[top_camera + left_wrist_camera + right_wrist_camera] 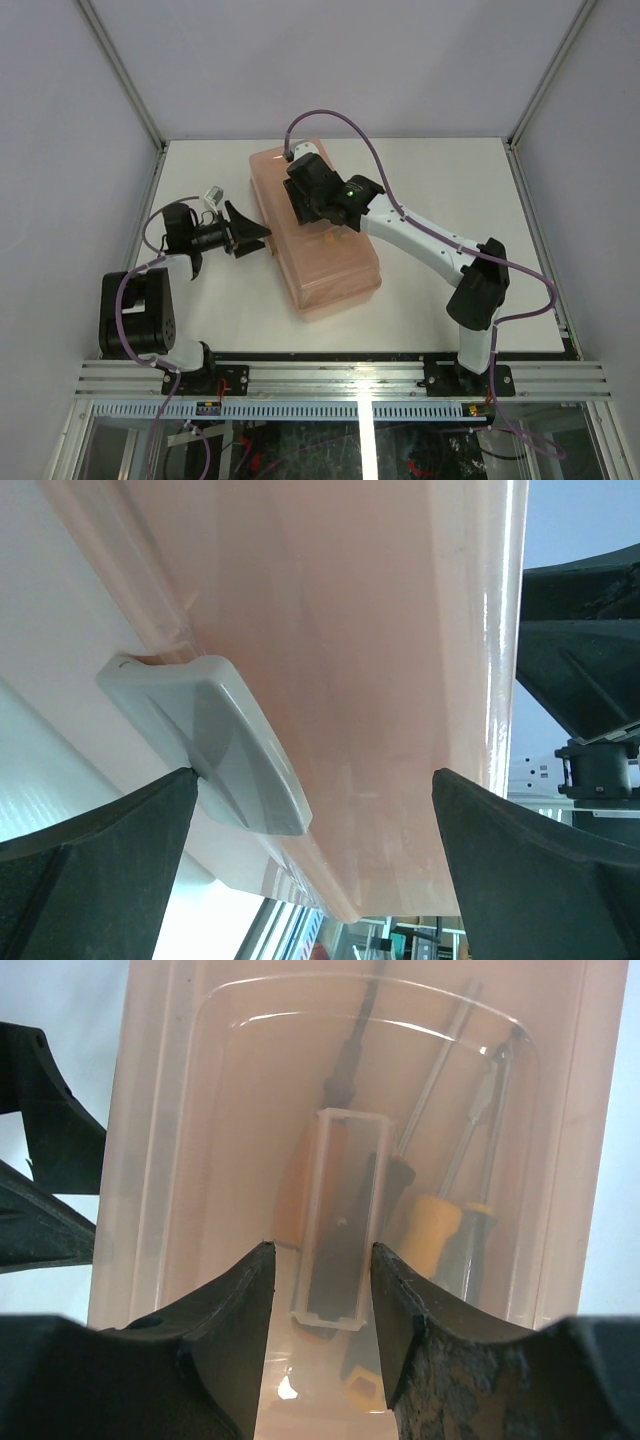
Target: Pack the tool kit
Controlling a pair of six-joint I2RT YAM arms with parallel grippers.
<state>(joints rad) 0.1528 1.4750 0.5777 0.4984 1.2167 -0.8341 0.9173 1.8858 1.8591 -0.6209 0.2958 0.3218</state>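
Note:
The salmon-pink translucent toolbox [325, 270] lies shut on the white table. My right gripper [305, 200] hangs over its lid. In the right wrist view this gripper [322, 1250] is open, its jaws either side of the clear lid handle [340, 1215], with a small gap on the left. Through the lid show a yellow-handled screwdriver [432, 1230], a dark-handled one [470, 1250] and an orange handle [290, 1195]. My left gripper [255, 237] stands wide open at the box's left side. In its own view [315, 780] the grey latch [215, 745] lies against the lower-left finger [110, 850].
The table [450, 180] is fenced by a metal frame and pale walls. The right arm's purple cable [340, 115] arches over the box. Part of the right arm [580, 650] shows dark beyond the box in the left wrist view.

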